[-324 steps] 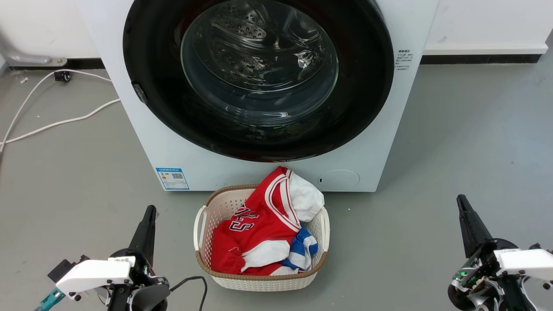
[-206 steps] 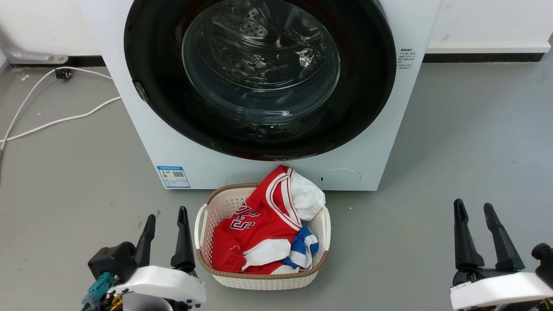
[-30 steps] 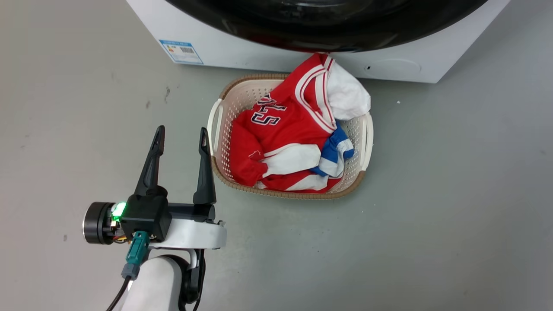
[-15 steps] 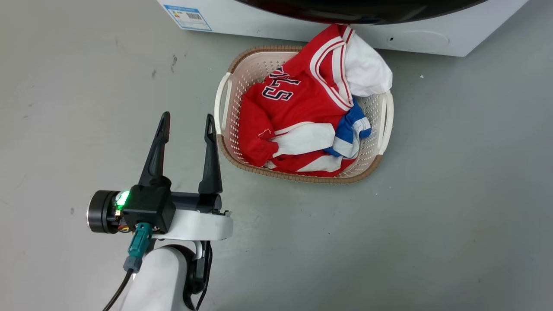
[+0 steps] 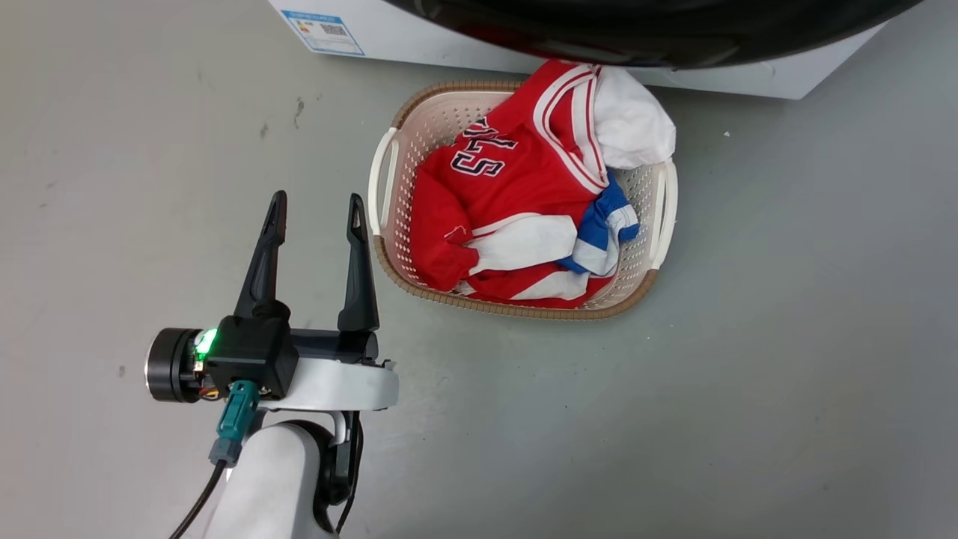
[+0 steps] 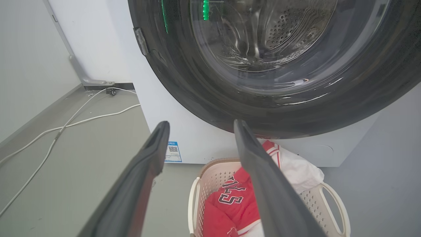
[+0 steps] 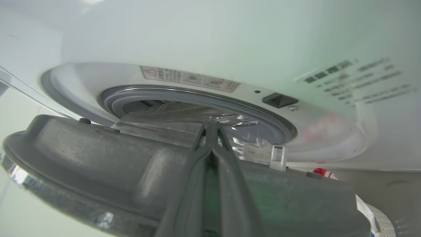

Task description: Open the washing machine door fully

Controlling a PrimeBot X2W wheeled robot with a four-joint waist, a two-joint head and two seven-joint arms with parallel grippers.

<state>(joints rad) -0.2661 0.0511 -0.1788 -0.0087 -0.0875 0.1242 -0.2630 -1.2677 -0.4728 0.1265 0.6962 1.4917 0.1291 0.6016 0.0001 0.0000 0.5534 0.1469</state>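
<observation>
The washing machine door is a glossy black disc with a clear glass bowl. It stands slightly ajar on the white washing machine. In the right wrist view I see the door's grey inner side and, beyond it, the grey gasket around the drum opening. My right gripper is shut, its fingers lying across that inner side toward the opening. My left gripper stands open and empty over the floor, left of the basket. From the head, the door's lower edge overhangs the machine's base.
A white woven basket holding a red jersey and other clothes sits on the floor right in front of the machine, under the door. A blue label marks the machine's lower left. White cables trail over the floor left of it, by a wall.
The door's black lower edge now reaches further out over the machine's base and the basket's back than half a second ago. The head camera has tilted down since the earliest frames.
</observation>
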